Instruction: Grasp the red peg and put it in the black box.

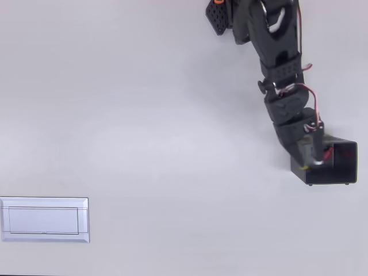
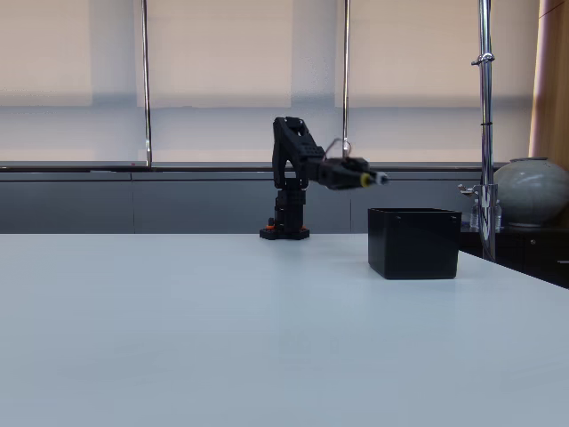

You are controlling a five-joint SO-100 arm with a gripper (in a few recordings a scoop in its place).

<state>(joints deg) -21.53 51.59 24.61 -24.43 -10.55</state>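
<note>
Now my gripper hangs over the left part of the box in the overhead view. I see a small red spot at the gripper tip, possibly the peg, but I cannot tell if the jaws are closed on it. I judge the peg is very light, stiff and easy to drop, so best held across its middle.

It looks like an office or lab room: a wide plain white table, tall windows with drawn beige roller blinds, and a grey sill-height cabinet run behind.
</note>
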